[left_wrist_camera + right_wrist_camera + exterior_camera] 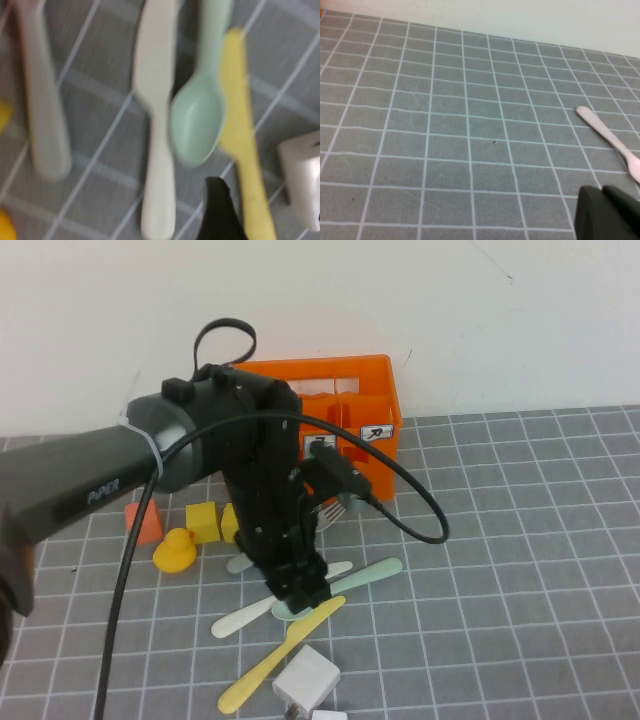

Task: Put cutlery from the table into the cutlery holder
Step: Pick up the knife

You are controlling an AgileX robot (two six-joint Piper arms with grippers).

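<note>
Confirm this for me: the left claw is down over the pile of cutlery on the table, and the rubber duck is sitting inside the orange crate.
One thing is wrong: the rubber duck sits on the table, beside the yellow cubes, not inside the orange crate. The high view shows it. The rest holds: the left claw is down over the cutlery on the table.

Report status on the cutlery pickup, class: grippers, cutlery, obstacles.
Left gripper low over mint spoon. Right gripper parked, shut. Cutlery on table; white box near yellow knife.

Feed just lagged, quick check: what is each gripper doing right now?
Left gripper: low over the cutlery pile, holding nothing visible; fingers partly open; whether they are moving cannot be told.
Right gripper: shut, empty, above bare table.
</note>
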